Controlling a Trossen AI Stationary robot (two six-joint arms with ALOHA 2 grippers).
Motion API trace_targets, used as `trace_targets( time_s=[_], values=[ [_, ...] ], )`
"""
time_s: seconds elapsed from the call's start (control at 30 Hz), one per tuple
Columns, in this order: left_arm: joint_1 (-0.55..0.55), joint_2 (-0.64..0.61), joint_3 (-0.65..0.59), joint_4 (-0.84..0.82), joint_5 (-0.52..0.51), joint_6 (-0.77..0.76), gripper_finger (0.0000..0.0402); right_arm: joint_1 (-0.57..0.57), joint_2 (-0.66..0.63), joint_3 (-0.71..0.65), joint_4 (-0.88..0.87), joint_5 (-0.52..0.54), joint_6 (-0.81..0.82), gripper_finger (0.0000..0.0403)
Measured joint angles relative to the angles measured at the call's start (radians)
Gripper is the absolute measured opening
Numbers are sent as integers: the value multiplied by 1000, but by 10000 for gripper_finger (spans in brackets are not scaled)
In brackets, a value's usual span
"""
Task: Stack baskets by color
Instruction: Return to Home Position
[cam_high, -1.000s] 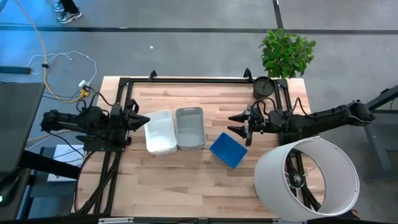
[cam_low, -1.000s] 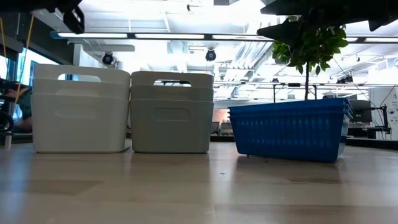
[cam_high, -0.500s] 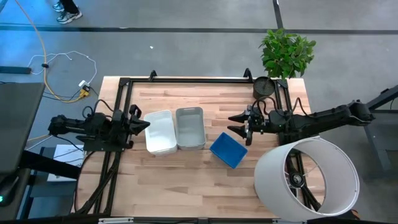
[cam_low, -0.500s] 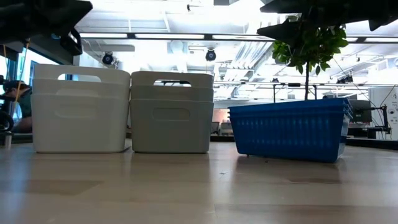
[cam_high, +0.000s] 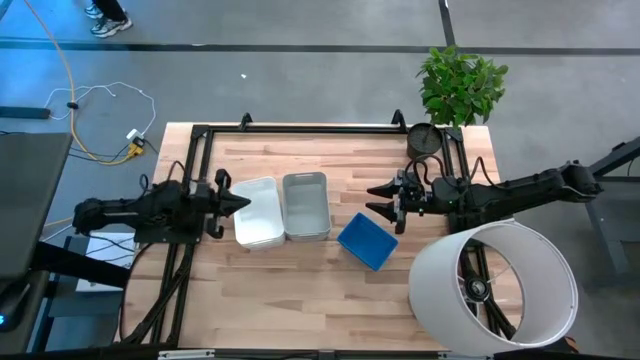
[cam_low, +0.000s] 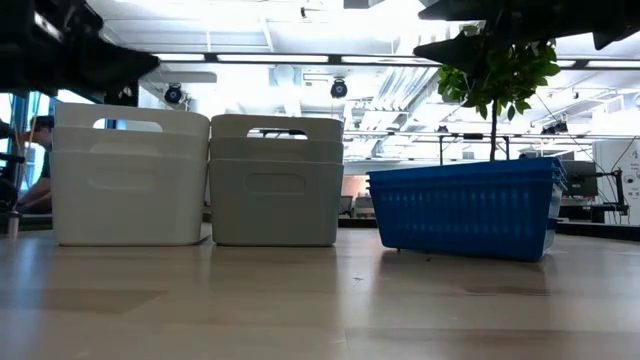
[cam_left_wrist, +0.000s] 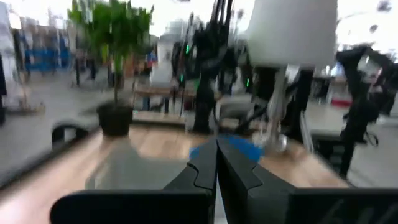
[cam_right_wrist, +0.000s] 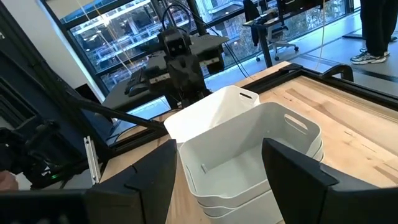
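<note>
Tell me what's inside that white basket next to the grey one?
From above, the top white basket looks bare inside, with only its own floor showing. The low view shows lower white baskets nested beneath it; their insides are covered.

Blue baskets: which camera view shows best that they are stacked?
The low view. It sees the blue baskets from the side, so their layered rims show one above another. The high view shows them only as one tilted blue rectangle from above. The left wrist view gives them as a blurred patch. The right wrist view does not show them.
</note>
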Motion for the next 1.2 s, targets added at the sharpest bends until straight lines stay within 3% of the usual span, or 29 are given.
trace_targets(
  time_s=[0.17,0.23,0.47,0.73,0.87,1.03,1.13,1.2],
  values=[
    [40,0,1,-21,110,-97,0,0,0,0,-19,0,-1,222],
    [36,0,1,-36,111,-149,0,0,0,0,-32,0,-1,222],
    [-48,-1,1,-96,-92,-145,0,0,0,0,-35,0,-9,222],
    [-98,0,1,-91,-153,-13,0,0,0,0,-36,-3,-22,215],
    [-98,0,1,-91,-149,-15,0,0,-12,0,-52,-38,-1,175],
    [-98,0,1,-92,-141,-37,0,0,-71,0,-162,-82,-6,86],
    [-98,0,1,-92,-141,-37,0,10,-124,-6,-253,-94,-86,21],
    [-98,0,1,-92,-141,-37,0,24,-165,-26,-286,-93,-126,9]
  ],
)
